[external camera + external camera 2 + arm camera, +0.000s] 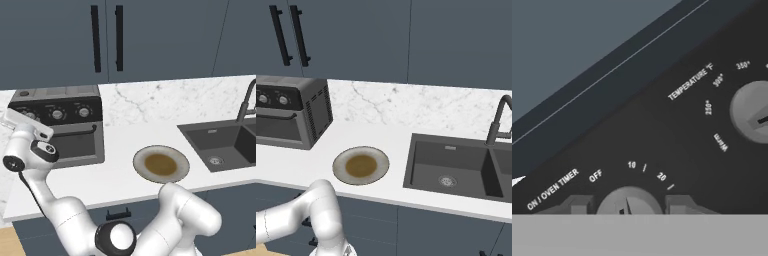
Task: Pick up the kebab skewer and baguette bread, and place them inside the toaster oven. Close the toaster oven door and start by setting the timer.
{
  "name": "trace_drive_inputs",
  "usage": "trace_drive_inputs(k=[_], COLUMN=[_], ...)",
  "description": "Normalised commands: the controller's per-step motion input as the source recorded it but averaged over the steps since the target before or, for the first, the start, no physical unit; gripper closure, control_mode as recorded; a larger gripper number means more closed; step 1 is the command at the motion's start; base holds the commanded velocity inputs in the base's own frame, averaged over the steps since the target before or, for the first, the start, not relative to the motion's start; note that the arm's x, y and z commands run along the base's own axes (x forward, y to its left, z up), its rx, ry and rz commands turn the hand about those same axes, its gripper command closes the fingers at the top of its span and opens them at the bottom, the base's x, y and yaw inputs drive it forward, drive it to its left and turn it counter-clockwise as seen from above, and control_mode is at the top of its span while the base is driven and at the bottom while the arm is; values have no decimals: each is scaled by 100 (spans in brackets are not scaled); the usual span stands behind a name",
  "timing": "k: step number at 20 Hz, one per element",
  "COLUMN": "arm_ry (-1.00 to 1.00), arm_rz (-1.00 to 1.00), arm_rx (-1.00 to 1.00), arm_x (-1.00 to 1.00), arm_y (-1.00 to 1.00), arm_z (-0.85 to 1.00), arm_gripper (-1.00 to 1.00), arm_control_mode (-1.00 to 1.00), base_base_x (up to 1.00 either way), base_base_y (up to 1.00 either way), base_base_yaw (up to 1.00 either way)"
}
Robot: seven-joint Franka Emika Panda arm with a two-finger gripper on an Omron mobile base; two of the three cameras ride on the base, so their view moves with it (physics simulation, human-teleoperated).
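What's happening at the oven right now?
The arm has reached to the oven, whose door is shut. In the hand view the claw sits at the timer knob, one fingertip on each side of it; whether it has clamped yet is unclear. The knob's mark points between OFF and 10. The temperature knob is beside it, untouched. The plate on the counter is bare, with neither skewer nor bread on it.

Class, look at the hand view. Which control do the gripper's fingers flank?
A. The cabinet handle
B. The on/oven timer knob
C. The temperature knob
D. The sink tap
B: the fingers sit either side of the timer knob, under the OFF, 10 and 20 marks; the temperature knob is off to the side.
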Motion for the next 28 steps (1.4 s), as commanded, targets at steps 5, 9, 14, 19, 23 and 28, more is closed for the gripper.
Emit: trace_drive_inputs(k=[5,9,14,19,23,28], arm_ry=[-10,-8,-4,-1,0,0], arm_rz=[-14,-21,-26,-27,-25,-25], arm_rx=[58,62,64,71,74,75], arm_x=[-31,-21,-23,-26,-29,-25], arm_y=[19,24,21,14,6,14], arm_z=[0,0,0,0,0,1], arm_gripper=[100,100,100,100,100,100], arm_control_mode=[-100,-100,-100,-100,-100,-100], base_base_x=[0,0,0,0,0,0], base_base_y=[0,0,0,0,0,0], base_base_yaw=[0,0,0,0,0,0])
